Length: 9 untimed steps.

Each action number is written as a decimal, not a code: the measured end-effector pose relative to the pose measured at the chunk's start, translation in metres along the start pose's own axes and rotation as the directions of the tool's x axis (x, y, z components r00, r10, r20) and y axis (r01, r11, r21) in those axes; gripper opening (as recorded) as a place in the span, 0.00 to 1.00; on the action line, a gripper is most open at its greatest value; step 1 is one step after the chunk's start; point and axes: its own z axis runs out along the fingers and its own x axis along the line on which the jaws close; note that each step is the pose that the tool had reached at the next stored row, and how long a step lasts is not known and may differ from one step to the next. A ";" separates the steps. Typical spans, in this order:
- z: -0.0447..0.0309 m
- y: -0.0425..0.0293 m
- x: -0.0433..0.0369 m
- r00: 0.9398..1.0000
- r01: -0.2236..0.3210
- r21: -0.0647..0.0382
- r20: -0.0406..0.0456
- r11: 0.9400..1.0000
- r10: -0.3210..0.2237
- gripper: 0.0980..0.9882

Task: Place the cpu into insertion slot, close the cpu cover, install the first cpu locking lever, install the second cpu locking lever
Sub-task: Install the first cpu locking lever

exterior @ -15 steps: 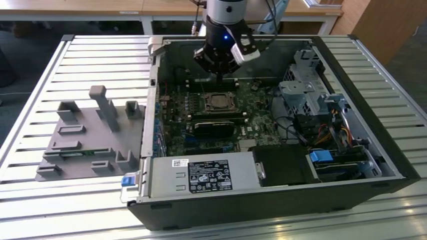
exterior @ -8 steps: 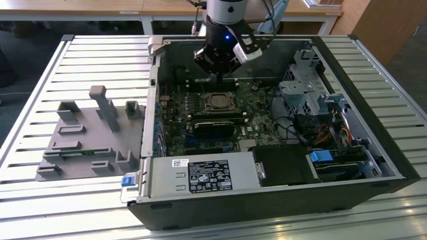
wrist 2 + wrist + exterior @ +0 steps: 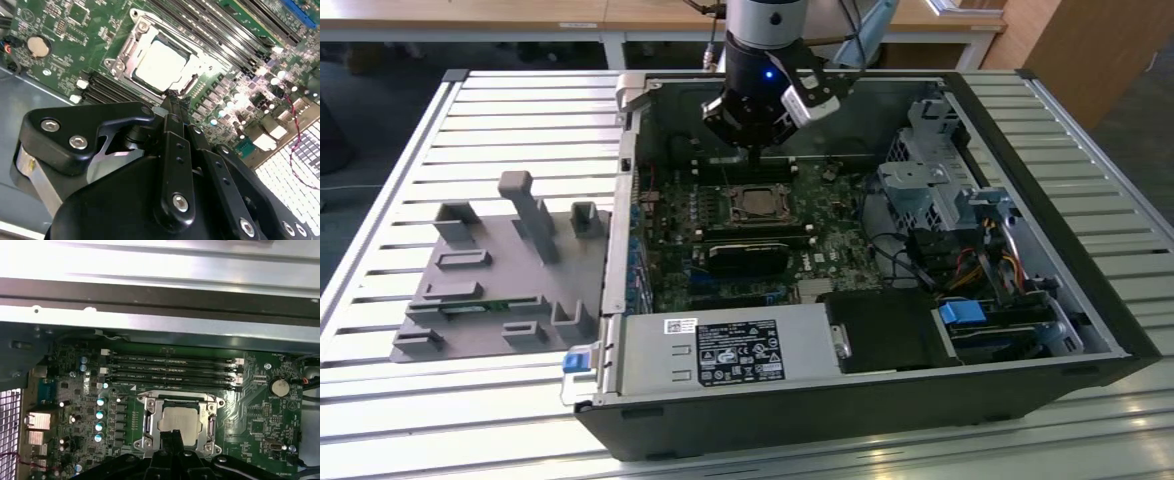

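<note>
The cpu [image 3: 757, 204] [image 3: 160, 62] [image 3: 181, 423] lies flat in the insertion slot [image 3: 168, 401] on the green motherboard, its pale metal top showing. The cpu cover [image 3: 123, 50] [image 3: 150, 421], a silvery frame, lies down around the chip. My gripper [image 3: 750, 151] [image 3: 172, 98] [image 3: 172, 436] hangs just above the edge of the socket, at the far side of it in the exterior view. Its two thin black fingers [image 3: 168, 440] are pressed together with nothing seen between them. The fingers hide part of the socket's rim in both wrist views.
The open computer case [image 3: 1067, 330] encloses the board. Black memory slots [image 3: 170, 371] run beside the socket. A labelled power supply box [image 3: 720, 352] sits at the front, and drive cages and cables [image 3: 947, 200] on the exterior view's right. A grey fixture [image 3: 494, 270] lies outside the case on the slatted table.
</note>
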 end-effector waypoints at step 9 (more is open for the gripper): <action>0.0000 0.0004 0.0071 1.000 0.000 0.000 0.006 1.000 0.000 0.02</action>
